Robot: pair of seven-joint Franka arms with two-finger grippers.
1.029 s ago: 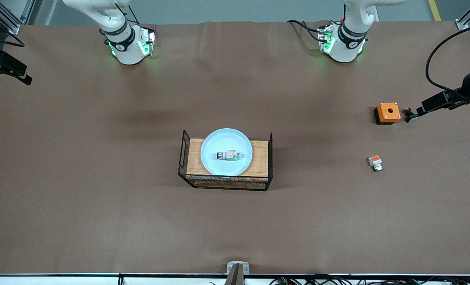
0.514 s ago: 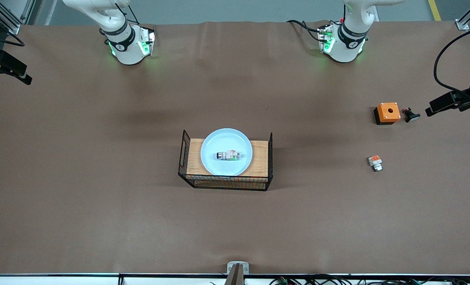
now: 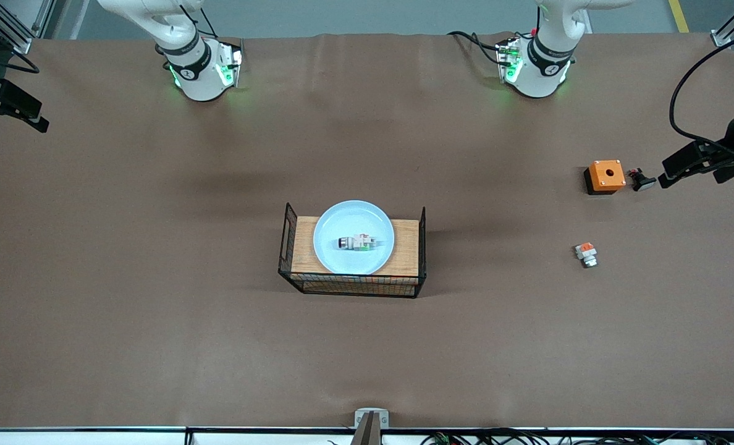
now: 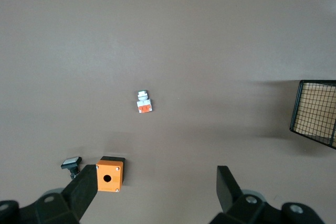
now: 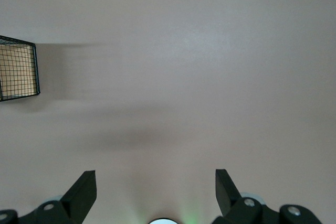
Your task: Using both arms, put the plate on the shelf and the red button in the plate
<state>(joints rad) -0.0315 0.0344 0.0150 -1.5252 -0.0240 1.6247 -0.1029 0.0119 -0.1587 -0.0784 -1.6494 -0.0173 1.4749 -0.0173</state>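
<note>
While the front view shows the plate [image 3: 353, 237] lying on the wooden top of the wire basket [image 3: 353, 287] in the middle of the table [image 3: 157, 278], the red button [image 3: 358, 243] lies on its side in the plate. Compared with half a second ago, only the left gripper [image 3: 688, 165] differs: at the left arm's end of the table it has come back a little toward the small black piece with red [image 3: 641, 180], which sits just beside the orange box [image 3: 605, 177]. A white piece with an orange-red block [image 3: 586, 253] lies nearer to the camera than that box. The right gripper [image 3: 15, 108] is perhaps the dark shape at the right arm's end, and it has not moved.

From the left wrist view, the left gripper [image 4: 157, 190] has its fingers [image 4: 84, 190] spread wide and holds nothing; the orange box [image 4: 109, 173], the black piece [image 4: 71, 163] and the white piece [image 4: 143, 102] lie below it.

From the right wrist view, the right gripper [image 5: 156, 190] also stands fully spread and empty over bare table, with a corner of the basket [image 5: 18, 72] in sight.
</note>
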